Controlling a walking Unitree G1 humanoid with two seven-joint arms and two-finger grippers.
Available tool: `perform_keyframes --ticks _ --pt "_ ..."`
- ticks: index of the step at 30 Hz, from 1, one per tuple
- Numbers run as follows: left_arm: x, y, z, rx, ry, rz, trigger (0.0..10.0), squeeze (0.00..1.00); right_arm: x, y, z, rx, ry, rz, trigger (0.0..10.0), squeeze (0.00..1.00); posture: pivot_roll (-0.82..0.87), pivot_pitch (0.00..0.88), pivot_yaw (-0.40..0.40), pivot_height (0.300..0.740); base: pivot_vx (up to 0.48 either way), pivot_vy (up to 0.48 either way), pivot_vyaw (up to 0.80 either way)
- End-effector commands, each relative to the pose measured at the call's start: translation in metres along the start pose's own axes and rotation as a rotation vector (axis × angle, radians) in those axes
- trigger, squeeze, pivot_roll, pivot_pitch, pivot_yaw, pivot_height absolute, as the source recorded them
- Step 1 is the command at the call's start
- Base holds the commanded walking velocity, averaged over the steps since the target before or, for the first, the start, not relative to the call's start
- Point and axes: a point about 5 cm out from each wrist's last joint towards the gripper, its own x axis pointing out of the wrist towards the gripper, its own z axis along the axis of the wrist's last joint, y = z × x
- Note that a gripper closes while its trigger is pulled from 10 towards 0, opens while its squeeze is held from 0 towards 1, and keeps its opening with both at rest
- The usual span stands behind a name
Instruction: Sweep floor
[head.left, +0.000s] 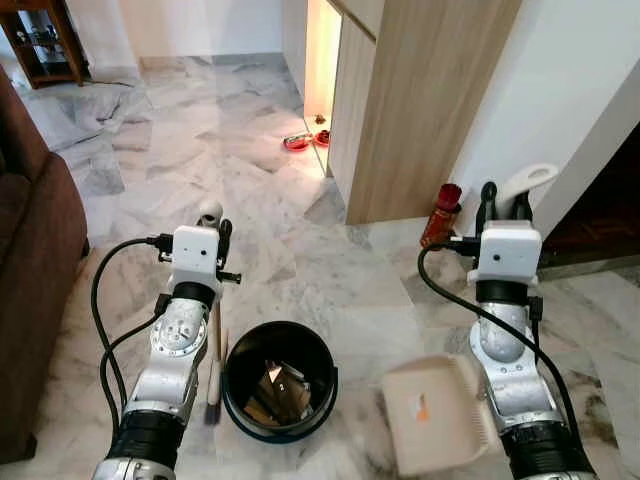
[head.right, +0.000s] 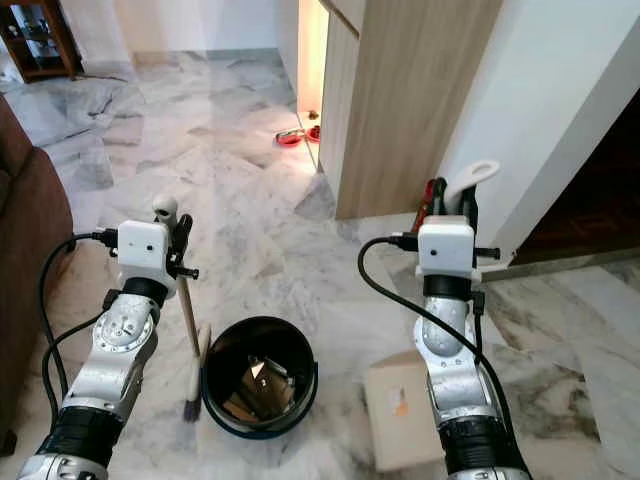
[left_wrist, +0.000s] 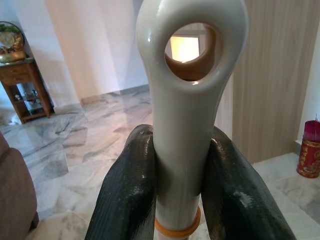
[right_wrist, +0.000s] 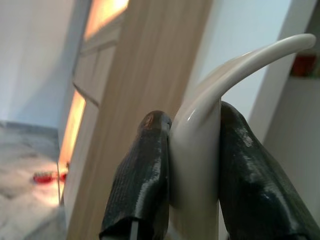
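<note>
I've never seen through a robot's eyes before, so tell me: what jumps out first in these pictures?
Two silver arms reach forward over marble floor: the left gripper is clamped on a cream brush handle, the right gripper on a cream dustpan handle. Between the arms stands a black bucket holding scraps, and beyond the right arm a red canister sits beside a wooden cabinet.

Head stereo pair down at floor, wrist cams close-up

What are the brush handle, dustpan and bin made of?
Brush handle: glossy cream, likely moulded plastic, with highlights and a hanging hole.
Dustpan: matte beige, probably plastic.
Bin: black with a smooth rim, probably plastic; can't confirm.
</note>
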Motion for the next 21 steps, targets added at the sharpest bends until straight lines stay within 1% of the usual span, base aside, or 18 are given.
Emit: perform_keyframes --ticks 1,4,5,8,10,11,12,14,16,21 --pt "0.001 0.0 0.011 -0.007 -0.051 -0.006 10.0 0.0 0.004 -0.009 -0.003 -0.022 -0.015 -0.038 10.0 0.0 0.18 0.052 -0.045 0.74 0.0 0.0 0.0" --pt "0.0 -0.001 0.011 -0.012 -0.051 -0.015 10.0 0.0 0.002 -0.01 -0.009 -0.023 0.004 -0.045 10.0 0.0 0.18 0.057 -0.046 0.74 0.0 0.0 0.0" --pt "0.0 -0.002 0.011 -0.016 -0.051 -0.017 10.0 0.0 -0.001 -0.009 -0.013 0.001 0.025 -0.042 10.0 0.0 0.18 0.059 -0.047 0.74 0.0 0.0 0.0" --pt "-0.001 -0.002 0.01 -0.032 -0.045 -0.018 10.0 0.0 -0.004 -0.006 -0.015 0.033 0.035 -0.034 10.0 0.0 0.18 0.058 -0.048 0.74 0.0 0.0 0.0" --pt "-0.002 -0.002 0.007 -0.06 -0.032 -0.015 10.0 0.0 -0.005 -0.004 -0.016 0.056 0.038 -0.031 10.0 0.0 0.18 0.058 -0.048 0.74 0.0 0.0 0.0" --pt "-0.003 -0.001 0.005 -0.079 -0.021 -0.009 10.0 0.0 -0.005 -0.003 -0.017 0.109 0.046 -0.051 10.0 0.0 0.18 0.061 -0.048 0.74 0.0 0.0 0.0" --pt "-0.004 0.0 0.005 -0.086 -0.017 -0.006 10.0 0.0 -0.005 -0.003 -0.018 0.138 0.056 -0.064 10.0 0.0 0.18 0.061 -0.048 0.74 0.0 0.0 0.0" --pt "-0.005 0.002 0.003 -0.106 -0.008 0.007 10.0 0.0 -0.003 -0.004 -0.022 0.243 0.097 -0.1 10.0 0.0 0.18 0.061 -0.049 0.74 0.0 0.0 0.0" --pt "-0.005 0.002 0.003 -0.11 -0.005 0.006 10.0 0.0 -0.002 -0.006 -0.025 0.267 0.116 -0.122 10.0 0.0 0.18 0.065 -0.05 0.74 0.0 0.0 0.0" --pt "-0.008 -0.001 0.002 -0.121 0.001 -0.007 10.0 0.0 -0.001 -0.008 -0.027 0.26 0.12 -0.13 10.0 0.0 0.18 0.064 -0.053 0.74 0.0 0.0 0.0"
